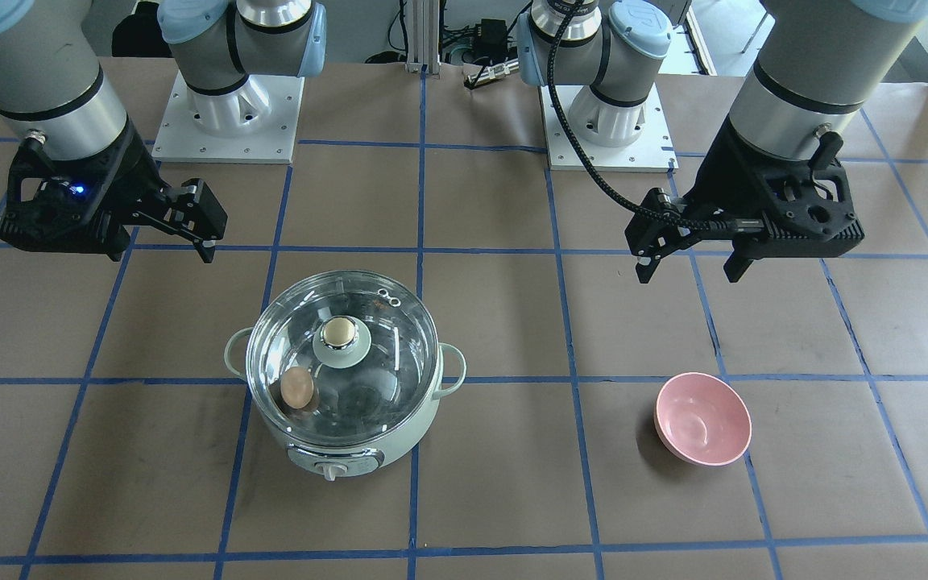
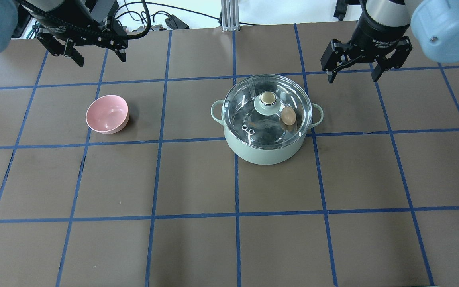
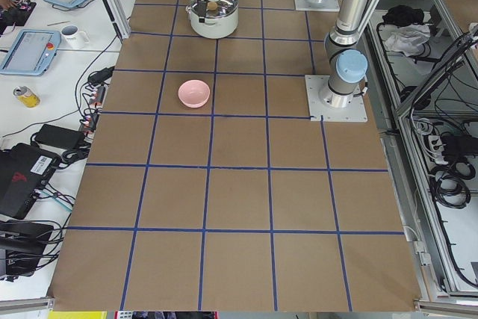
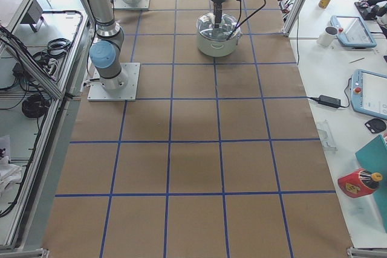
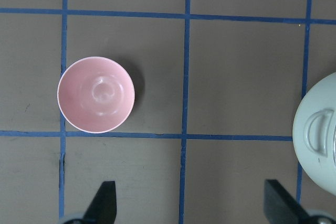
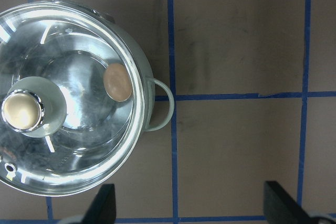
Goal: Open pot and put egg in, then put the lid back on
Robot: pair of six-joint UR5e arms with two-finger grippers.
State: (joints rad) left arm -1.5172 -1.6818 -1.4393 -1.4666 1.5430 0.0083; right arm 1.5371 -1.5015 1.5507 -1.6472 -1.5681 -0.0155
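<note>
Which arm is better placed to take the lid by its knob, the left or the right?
Probably the right. The right gripper hangs open close to the pot, and its wrist camera sees the knob of the lid. The left gripper is open too, but near the pink bowl, farther off.

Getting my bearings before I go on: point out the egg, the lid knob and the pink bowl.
egg [image 2: 288, 115], overhead view, its middle.
lid knob [image 2: 268, 97], overhead view, brass top.
pink bowl [image 2: 107, 113], overhead view, bare inside.
</note>
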